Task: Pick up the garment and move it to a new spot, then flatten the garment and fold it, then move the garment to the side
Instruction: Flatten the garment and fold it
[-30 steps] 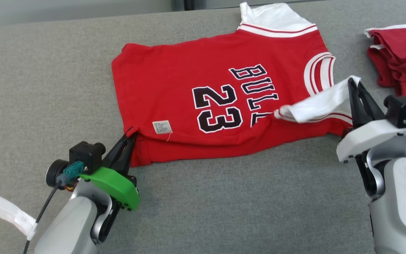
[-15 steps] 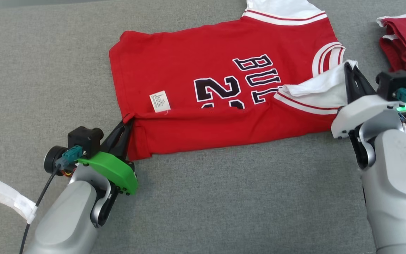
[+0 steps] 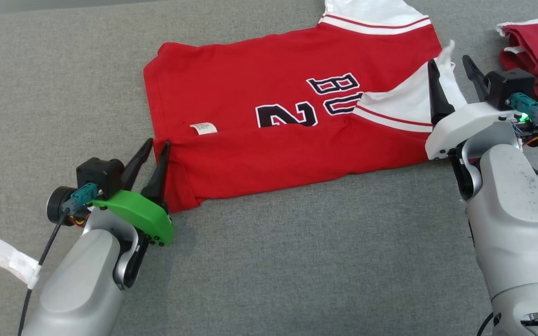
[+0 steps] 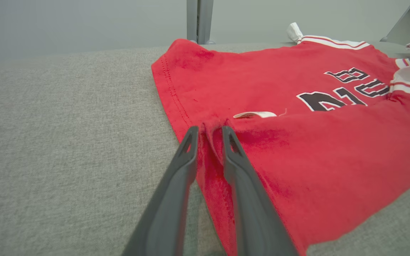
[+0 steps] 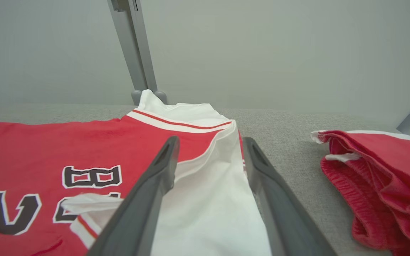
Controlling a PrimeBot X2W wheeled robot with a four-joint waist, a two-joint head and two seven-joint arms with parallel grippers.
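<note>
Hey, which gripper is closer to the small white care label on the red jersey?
Left. The left gripper sits at the red jersey's folded hem, close to the small white care label. The right gripper is across the jersey, over its white sleeve.

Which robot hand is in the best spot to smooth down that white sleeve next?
Probably the right hand: its open fingers straddle the white sleeve, while the left hand sits far off at the bottom corner of the jersey.

one jersey, one red bundle, two claws
</note>
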